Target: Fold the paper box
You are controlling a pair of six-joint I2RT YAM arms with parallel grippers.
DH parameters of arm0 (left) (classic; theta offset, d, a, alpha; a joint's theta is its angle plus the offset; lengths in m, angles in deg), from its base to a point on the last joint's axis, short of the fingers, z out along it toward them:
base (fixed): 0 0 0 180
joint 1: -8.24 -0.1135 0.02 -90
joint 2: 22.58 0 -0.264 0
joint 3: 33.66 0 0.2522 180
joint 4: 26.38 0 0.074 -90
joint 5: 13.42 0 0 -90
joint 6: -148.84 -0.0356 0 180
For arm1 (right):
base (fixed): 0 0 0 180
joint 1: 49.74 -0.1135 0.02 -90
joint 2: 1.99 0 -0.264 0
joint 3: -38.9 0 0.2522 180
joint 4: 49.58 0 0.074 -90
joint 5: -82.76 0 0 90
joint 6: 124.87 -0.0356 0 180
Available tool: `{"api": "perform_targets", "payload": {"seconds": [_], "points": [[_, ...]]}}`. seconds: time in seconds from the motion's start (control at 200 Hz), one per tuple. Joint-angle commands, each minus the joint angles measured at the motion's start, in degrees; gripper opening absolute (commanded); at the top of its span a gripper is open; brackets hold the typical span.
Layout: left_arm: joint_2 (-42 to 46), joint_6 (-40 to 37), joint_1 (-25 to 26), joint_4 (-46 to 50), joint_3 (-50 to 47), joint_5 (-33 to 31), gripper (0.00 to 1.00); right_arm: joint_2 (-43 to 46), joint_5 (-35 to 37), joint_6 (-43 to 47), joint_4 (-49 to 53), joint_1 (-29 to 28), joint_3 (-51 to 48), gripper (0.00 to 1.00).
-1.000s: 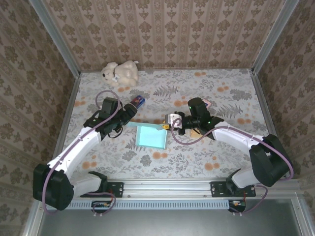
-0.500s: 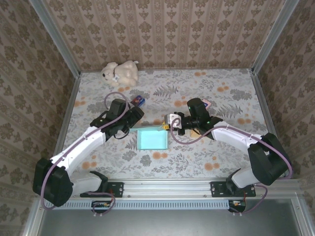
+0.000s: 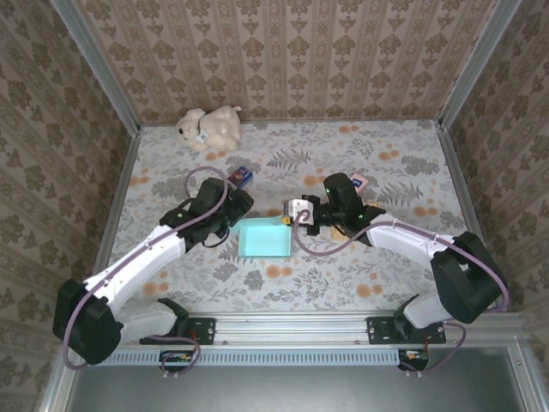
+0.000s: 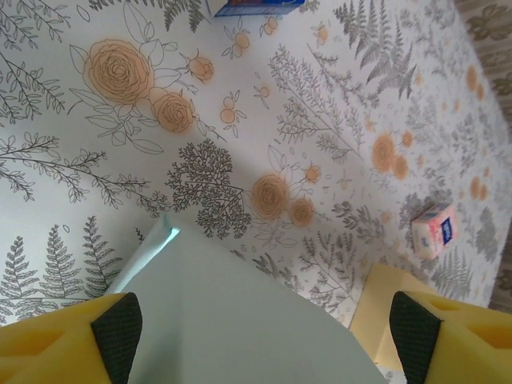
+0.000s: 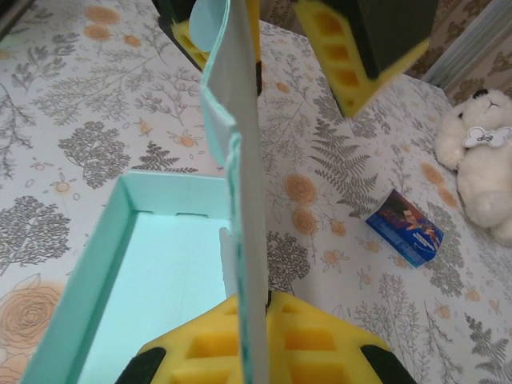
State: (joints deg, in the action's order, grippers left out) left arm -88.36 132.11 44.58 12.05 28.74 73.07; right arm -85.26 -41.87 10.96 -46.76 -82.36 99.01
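— Where's the paper box [image 3: 264, 238]?
— Middle of the table [image 3: 386, 163], mint, open upward, one flap [image 5: 240, 120] upright. Bare cloth all round; blue packet [image 3: 243, 175] and plush dog [image 3: 208, 126] well beyond.
— Pincers?
— Right gripper [image 5: 254, 344] is clamped on that flap; left gripper [image 4: 266, 330] is spread wide astride a panel. The packet's print is too small to read.

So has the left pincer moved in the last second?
Yes, the left pincer has drawn away from the blue packet, toward the paper box's left edge.
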Motion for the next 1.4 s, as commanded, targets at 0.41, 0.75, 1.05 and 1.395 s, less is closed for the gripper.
{"api": "perform_targets", "payload": {"seconds": [0.41, 0.75, 1.05, 1.395], "points": [[1.52, 6.66, 3.17, -2.39, -2.47, -2.08, 0.76, -0.33, 3.70, -3.22, -8.67, -1.39, -3.86, 0.00], [0.51, 5.38, 4.54, -1.40, -3.36, -6.24, 0.71, -0.95, 4.54, -1.50, -7.35, -1.66, -4.48, 0.00], [7.14, -18.09, 1.61, 5.40, 2.76, -15.76, 1.00, -0.77, 4.48, 0.03, -5.22, -1.70, -4.38, 0.00], [3.29, -20.53, -8.48, -10.83, -2.59, 3.48, 1.00, -1.26, 3.78, 0.23, -4.90, -1.57, -4.26, 0.00]]}}
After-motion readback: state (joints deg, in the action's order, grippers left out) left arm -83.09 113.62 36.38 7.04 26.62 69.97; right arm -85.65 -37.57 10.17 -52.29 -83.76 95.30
